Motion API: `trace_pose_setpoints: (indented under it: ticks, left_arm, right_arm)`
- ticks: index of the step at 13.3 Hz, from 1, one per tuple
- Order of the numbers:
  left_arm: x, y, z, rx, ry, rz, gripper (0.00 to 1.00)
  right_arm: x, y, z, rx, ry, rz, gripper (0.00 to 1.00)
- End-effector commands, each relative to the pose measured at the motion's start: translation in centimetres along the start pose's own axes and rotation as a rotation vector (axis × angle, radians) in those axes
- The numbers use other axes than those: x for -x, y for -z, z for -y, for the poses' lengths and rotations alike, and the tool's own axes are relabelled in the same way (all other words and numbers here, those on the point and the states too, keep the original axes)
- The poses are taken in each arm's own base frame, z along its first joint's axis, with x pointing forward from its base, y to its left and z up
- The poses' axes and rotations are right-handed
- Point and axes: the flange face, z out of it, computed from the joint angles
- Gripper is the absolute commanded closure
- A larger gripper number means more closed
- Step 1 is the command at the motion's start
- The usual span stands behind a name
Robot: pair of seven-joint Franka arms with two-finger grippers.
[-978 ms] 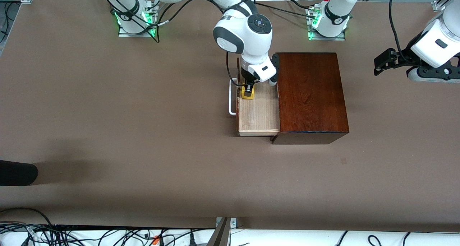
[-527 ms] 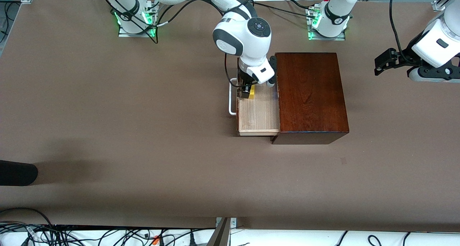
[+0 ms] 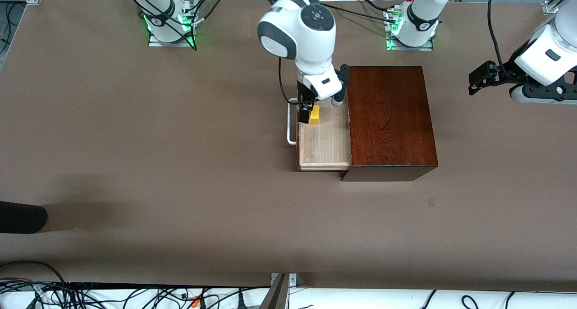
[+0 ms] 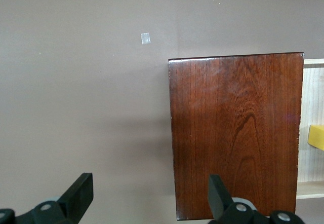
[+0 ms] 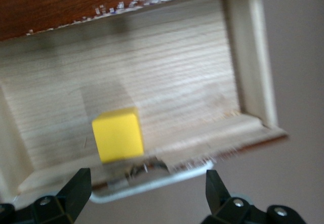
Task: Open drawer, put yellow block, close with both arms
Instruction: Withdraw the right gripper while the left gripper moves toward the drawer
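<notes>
**Brown table, 1 wooden box on it**

I see a wide brown table (image 3: 180,164) with a plain matte top. The only large thing lying directly on it is 1 glossy dark mahogany box (image 3: 390,119), set toward the left arm's end. Its drawer (image 3: 324,140) stands pulled out toward the right arm's end, pale wood floor showing, white handle (image 3: 290,124) on its front. Nearer the front camera than the box I can make out 1 small pale mark (image 3: 431,202) on the tabletop. 2 arm bases (image 3: 169,18) are mounted along the table's edge farthest from the front camera.
</notes>
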Motion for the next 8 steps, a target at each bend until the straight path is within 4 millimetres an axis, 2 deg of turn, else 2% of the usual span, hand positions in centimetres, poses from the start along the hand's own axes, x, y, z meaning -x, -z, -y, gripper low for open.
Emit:
trace_pose_setpoints:
  ticks: [1,2,4,6,7,8]
  left_arm:
    - [-0.3,0.5,0.0,-0.007,-0.022,-0.011,0.0]
    - [-0.3,0.5,-0.1,-0.007,-0.023,-0.011,0.0]
    - [-0.4,0.4,-0.6,-0.007,-0.031,-0.01,0.0]
    - [-0.3,0.6,-1.6,-0.007,-0.049,-0.014,0.0]
    - [-0.5,0.7,-2.4,-0.008,-0.063,-0.019,0.0]
    - [-1.2,0.5,-4.3,-0.01,-0.096,-0.019,0.0]
  right_arm:
    - [5.8,9.4,-4.7,-0.025,-0.124,0.018,0.0]
    - [8.8,12.3,-7.4,-0.009,-0.183,0.033,0.0]
    - [14.3,16.7,-12.6,0.038,-0.297,0.014,0.0]
    - [19.1,18.2,-16.7,0.005,-0.412,0.012,0.0]
    - [22.5,18.8,-18.9,-0.051,-0.503,0.006,0.0]
    - [25.6,19.4,-20.8,-0.098,-0.58,-0.01,0.0]
